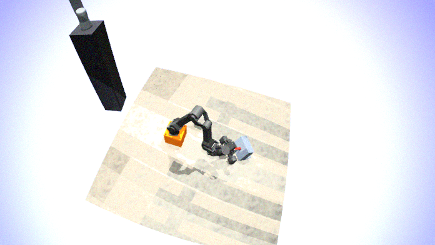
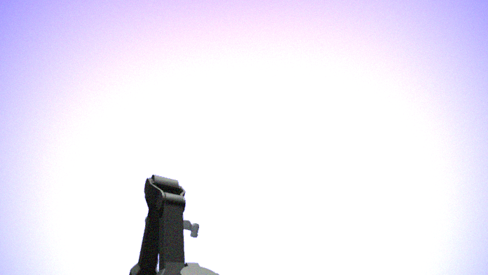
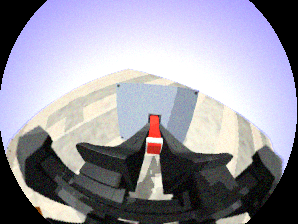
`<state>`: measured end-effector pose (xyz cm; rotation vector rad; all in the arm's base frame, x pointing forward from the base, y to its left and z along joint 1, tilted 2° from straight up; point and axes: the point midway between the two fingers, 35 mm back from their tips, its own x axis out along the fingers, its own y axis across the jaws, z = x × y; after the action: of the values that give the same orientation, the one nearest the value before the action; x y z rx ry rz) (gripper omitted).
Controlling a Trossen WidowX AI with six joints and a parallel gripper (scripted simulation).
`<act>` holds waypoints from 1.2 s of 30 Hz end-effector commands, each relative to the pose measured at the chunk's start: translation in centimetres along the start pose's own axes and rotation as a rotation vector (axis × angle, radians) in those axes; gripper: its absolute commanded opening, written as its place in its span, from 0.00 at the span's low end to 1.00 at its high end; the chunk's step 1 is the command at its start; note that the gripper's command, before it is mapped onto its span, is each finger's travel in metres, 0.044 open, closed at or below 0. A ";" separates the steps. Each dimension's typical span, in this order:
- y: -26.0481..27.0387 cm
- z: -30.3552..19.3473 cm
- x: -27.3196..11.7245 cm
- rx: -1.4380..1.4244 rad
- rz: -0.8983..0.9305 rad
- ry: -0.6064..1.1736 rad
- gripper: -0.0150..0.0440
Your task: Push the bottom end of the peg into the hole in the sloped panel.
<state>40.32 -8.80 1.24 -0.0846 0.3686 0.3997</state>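
- Dark six-joint robot arm (image 1: 200,122): rises from an orange box-shaped base (image 1: 175,136), bends at the elbow and reaches down toward the panel.
- Black parallel-jaw gripper (image 3: 153,152): clamped on the peg; dark fingers converge on either side of it in the wrist view.
- Small red peg with a white band (image 3: 154,135): held between the fingertips, its far end pointing at the panel face and at or just short of it; whether it has entered the hole cannot be told.
- Pale blue-grey sloped panel block (image 1: 244,147): sits on the table just beyond the gripper; hole visible as a dark opening around the peg's far end in the wrist view.
- Beige table top with grey striped patches (image 1: 244,194): carries base, arm shadow and panel.
- Tall black rectangular post with a grey cylinder on top (image 1: 97,64): stands off the table's corner, well apart from the arm.
- Exterior view: shows only the arm's upper link (image 2: 165,217) against a pale sky.
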 end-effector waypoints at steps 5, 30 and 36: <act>-0.2 0.1 0.5 0.003 -0.005 -0.001 0.25; -0.1 0.1 0.5 0.000 0.000 0.000 0.65; -0.1 0.1 0.4 0.000 0.000 0.000 0.92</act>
<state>40.83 -8.69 1.14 -0.0842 0.3677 0.3995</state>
